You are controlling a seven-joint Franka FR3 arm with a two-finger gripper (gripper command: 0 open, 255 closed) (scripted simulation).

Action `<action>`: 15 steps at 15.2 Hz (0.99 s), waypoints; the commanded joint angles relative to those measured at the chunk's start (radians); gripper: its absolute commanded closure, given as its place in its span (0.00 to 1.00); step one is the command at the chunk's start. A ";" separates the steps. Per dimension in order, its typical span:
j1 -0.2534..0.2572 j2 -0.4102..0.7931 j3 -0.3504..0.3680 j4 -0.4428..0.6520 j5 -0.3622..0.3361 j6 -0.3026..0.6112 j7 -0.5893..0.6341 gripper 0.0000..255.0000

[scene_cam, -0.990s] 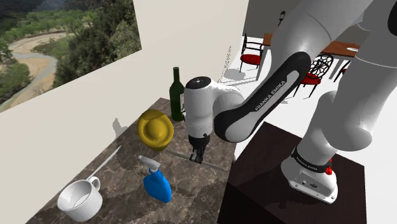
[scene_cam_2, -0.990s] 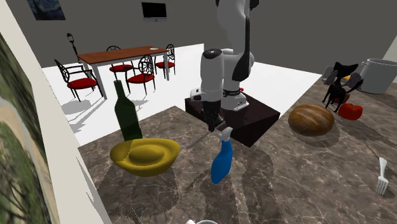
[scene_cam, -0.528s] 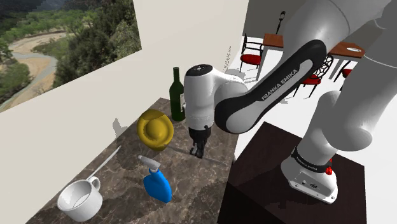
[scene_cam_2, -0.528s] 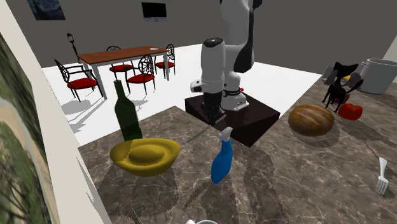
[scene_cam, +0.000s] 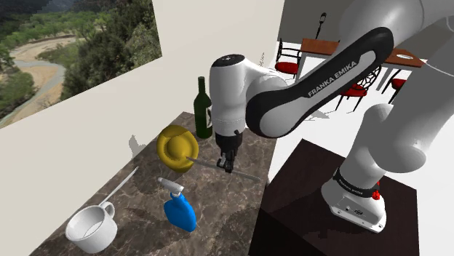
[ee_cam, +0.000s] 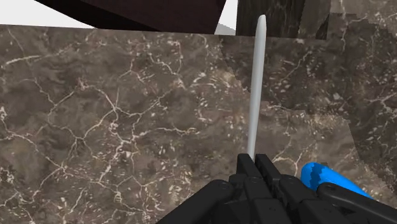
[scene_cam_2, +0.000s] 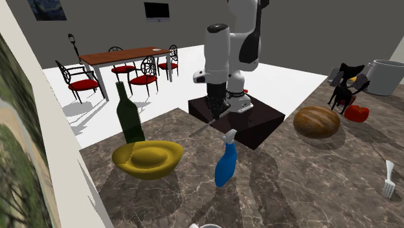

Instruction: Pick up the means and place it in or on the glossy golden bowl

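Note:
A slim grey knife-like utensil (scene_cam: 206, 164) (ee_cam: 256, 89) hangs level above the brown marble counter (scene_cam: 233, 211), with my gripper (scene_cam: 228, 166) (scene_cam_2: 214, 117) (ee_cam: 255, 167) shut on its middle part. Its long pale blade sticks out past the fingertips. The glossy golden bowl (scene_cam: 177, 148) (scene_cam_2: 147, 159) sits on the counter just to the shoulder view's left of the gripper, lower than the utensil. In the second exterior view the utensil (scene_cam_2: 201, 129) slants down from the gripper toward the bowl.
A blue spray bottle (scene_cam: 180, 210) (scene_cam_2: 224, 162) (ee_cam: 323, 175) stands close beneath the gripper. A dark green wine bottle (scene_cam: 202, 109) (scene_cam_2: 130, 114) rises behind the bowl. A white mug (scene_cam: 91, 228), a brown loaf (scene_cam_2: 316, 121), a fork (scene_cam_2: 388, 181) and the dark stand (scene_cam: 320, 211) share the area.
The gripper has risen from the counter with the utensil clasped in it. The arm's elbow has swung higher. Bowl and bottles stay where they were.

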 commanded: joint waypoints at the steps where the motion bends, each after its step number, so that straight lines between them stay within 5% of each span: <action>1: 0.001 -0.019 -0.003 0.012 0.007 -0.030 -0.005 1.00; 5: -0.021 0.029 -0.019 0.084 -0.025 -0.059 -0.019 1.00; 15: -0.083 0.334 -0.083 0.469 -0.173 -0.164 -0.063 1.00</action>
